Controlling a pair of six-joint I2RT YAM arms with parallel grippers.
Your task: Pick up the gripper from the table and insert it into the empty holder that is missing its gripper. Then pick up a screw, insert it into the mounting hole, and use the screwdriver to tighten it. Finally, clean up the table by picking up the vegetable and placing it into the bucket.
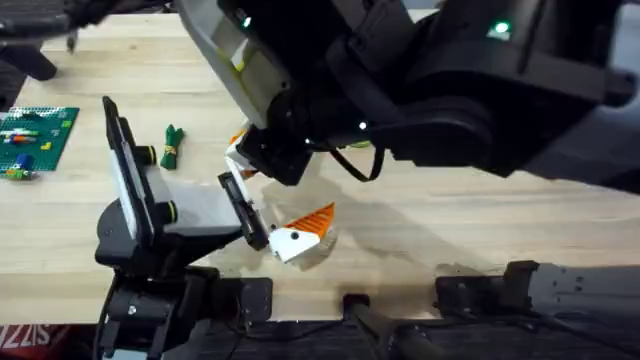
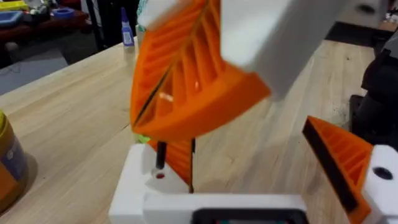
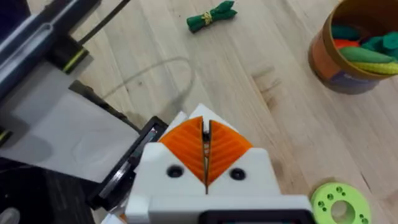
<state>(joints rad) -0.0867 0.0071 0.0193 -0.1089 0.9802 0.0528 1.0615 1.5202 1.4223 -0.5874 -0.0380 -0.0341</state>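
Here my right gripper [image 3: 205, 146] has its two orange ribbed pads pressed flat together, with a thin dark seam between them. It hangs low over my left arm's wrist, well back from the front edge of the wooden table [image 1: 480, 230]. From the left wrist it looms large and close as an orange wedge, tilted, with its white finger bases above.

My left gripper [image 2: 249, 168] stands wide. One finger carries its orange pad [image 2: 339, 158]. The other side is the holder [image 2: 140, 183], a bare white block with a small red mark on it. Just behind the holder and directly under my right pads' tips stands the gripper [image 2: 179, 158], a narrow orange ribbed piece. I cannot tell whether my right pads pinch it or whether it is seated in the holder.

The vegetable [image 3: 211, 15] lies flat on the table, well apart from both grippers, out beyond my left arm. The bucket [image 3: 348, 50] stands upright with green and orange toy pieces inside, and a bright green ring disc [image 3: 336, 202] lies near it. A green brick plate [image 1: 35, 135] sits at the table's far left edge.
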